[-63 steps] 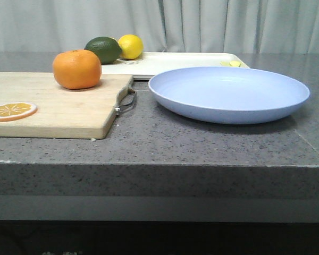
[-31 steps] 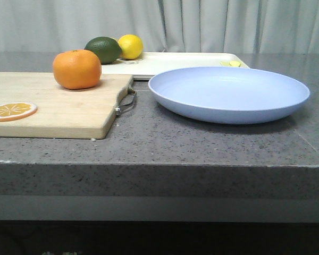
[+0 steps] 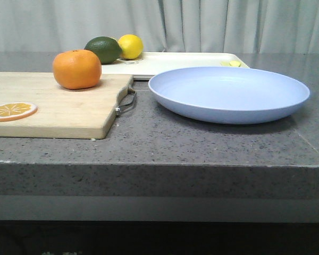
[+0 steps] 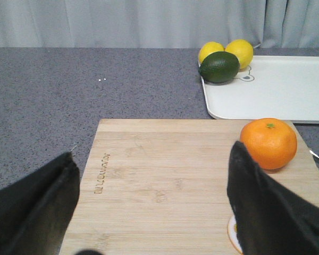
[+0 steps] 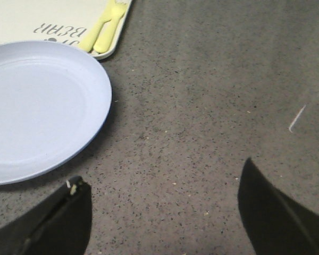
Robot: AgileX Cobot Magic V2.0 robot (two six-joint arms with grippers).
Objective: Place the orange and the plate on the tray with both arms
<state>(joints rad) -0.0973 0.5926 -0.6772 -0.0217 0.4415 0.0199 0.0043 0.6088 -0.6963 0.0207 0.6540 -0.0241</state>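
Note:
The orange (image 3: 76, 69) sits on the far right part of a wooden cutting board (image 3: 53, 111); it also shows in the left wrist view (image 4: 268, 143). The pale blue plate (image 3: 228, 93) lies on the grey counter, right of the board and in front of the cream-white tray (image 3: 170, 62). My left gripper (image 4: 151, 159) is open and empty above the board, the orange just beyond its one finger (image 4: 258, 207). My right gripper (image 5: 162, 183) is open and empty over bare counter beside the plate (image 5: 40, 106). Neither gripper shows in the front view.
A green lime (image 3: 103, 49) and a yellow lemon (image 3: 130, 46) rest at the tray's far left corner; the left wrist view shows a second lemon (image 4: 211, 51). An orange slice (image 3: 11, 110) lies on the board. Yellow cutlery (image 5: 103, 29) lies on the tray.

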